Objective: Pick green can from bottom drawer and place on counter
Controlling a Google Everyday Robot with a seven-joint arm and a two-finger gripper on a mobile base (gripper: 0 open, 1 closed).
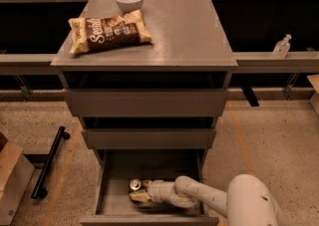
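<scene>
The bottom drawer (107, 190) is pulled open below the two shallower grey drawers. Inside it, near the left, the green can (135, 185) shows mostly as its silver top; its body is dark and hard to make out. My gripper (140, 191) reaches into the drawer from the right on the white arm and sits right against the can. The counter (184, 31) is the flat grey cabinet top above.
A brown chip bag (108, 32) and a white bowl (129, 0) lie on the counter's back left. A clear bottle (281, 47) stands on the right ledge. A black bar (49, 163) and a cardboard box (11, 180) lie on the floor at left.
</scene>
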